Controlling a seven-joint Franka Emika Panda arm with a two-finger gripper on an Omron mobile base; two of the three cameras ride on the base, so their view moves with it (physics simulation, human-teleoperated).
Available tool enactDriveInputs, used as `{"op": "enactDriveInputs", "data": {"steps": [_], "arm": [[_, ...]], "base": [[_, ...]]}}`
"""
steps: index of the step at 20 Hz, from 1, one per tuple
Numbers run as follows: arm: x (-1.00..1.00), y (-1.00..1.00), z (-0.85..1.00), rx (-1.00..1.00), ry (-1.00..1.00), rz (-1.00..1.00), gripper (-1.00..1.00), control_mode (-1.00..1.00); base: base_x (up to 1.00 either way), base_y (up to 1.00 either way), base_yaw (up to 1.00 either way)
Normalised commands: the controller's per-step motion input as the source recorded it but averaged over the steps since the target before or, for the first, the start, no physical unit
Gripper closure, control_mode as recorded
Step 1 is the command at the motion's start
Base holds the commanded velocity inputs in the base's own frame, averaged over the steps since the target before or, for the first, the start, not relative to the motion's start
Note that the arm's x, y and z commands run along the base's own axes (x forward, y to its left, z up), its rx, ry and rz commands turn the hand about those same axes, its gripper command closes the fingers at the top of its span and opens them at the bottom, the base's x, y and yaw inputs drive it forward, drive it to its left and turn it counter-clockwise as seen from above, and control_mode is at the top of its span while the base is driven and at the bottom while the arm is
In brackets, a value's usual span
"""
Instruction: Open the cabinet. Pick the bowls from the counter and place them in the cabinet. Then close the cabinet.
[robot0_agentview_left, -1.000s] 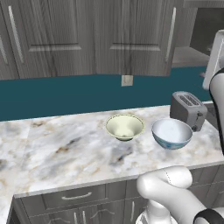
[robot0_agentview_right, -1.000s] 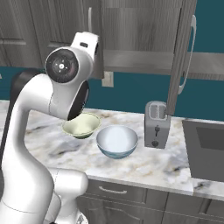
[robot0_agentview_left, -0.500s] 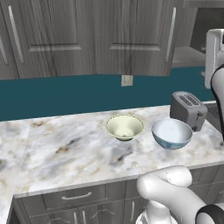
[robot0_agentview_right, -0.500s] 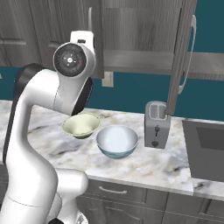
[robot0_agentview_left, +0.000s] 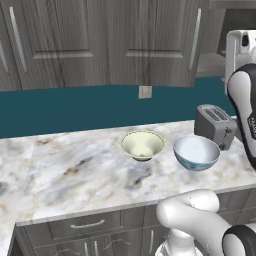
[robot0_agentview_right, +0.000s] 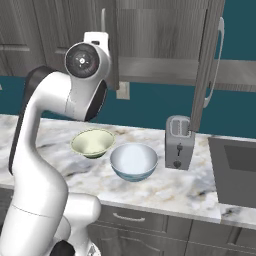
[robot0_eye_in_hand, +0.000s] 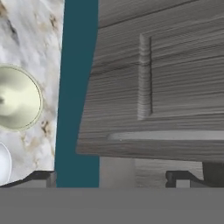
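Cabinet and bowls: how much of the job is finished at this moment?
Done: nothing is complete yet. In hand: the cabinet door stands partly open, and the open end effector is close to its handle. Left: open it fully if needed, move the cream bowl and the blue bowl from the counter inside, then close up.

No legible text, label, brand, number or sign is found on any surface inspected; the only candidate, small dark marks on the white robot arm (robot0_agentview_left: 248, 122) at the right edge of the left base view, is too blurred to read.
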Motion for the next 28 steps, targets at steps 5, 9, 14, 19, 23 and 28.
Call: {"op": "enactDriveInputs", "data": {"steps": [5, 9, 14, 19, 23, 28], "arm": [[0.34, -0.03, 0.00, 0.00, 0.00, -0.03, -1.00, -1.00], [0.41, -0.08, 0.00, 0.03, 0.00, -0.01, -1.00, -1.00], [0.28, -0.39, 0.00, 0.11, -0.01, 0.00, -1.00, -1.00], [0.23, -0.19, 0.00, 0.13, 0.00, 0.00, -1.00, -1.00], [0.13, 0.00, 0.00, 0.06, 0.00, 0.05, -1.00, -1.00], [0.01, 0.00, 0.00, 0.03, 0.00, 0.10, -1.00, -1.00]], "base": [[0.00, 0.00, 0.00], [0.00, 0.00, 0.00], [0.00, 0.00, 0.00], [0.00, 0.00, 0.00], [0.00, 0.00, 0.00], [0.00, 0.00, 0.00]]}}
